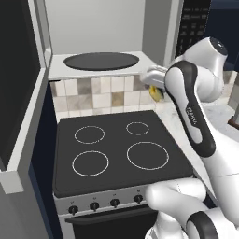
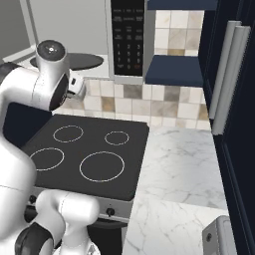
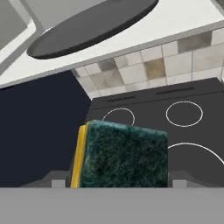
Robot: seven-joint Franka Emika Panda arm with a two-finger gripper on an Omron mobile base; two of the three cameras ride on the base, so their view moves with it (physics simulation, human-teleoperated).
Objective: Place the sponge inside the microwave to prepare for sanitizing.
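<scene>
Yellow-and-green sponge (image 1: 156, 93) rides w/ the gripper (image 1: 158, 89) in the left base view, raised above the stove's (image 1: 116, 149) rear right corner, just short of the open microwave (image 1: 100, 65); turntable (image 1: 101, 61) lies ahead of the jaws and slightly higher. Faint lettering on the forearm, too small to read.

Right base view: microwave button panel (image 2: 126, 37) carries white labels, illegible at this res.; the arm's wrist covers most of the hand.

Hand view: jaws pinched on the sponge (image 3: 122, 155), green scouring face toward the lens, yellow foam along one edge. Cavity floor beyond and above. Likely light, soft, compressible, not fragile; a grip across the thin sides, approx. mid-block, looks best.
</scene>
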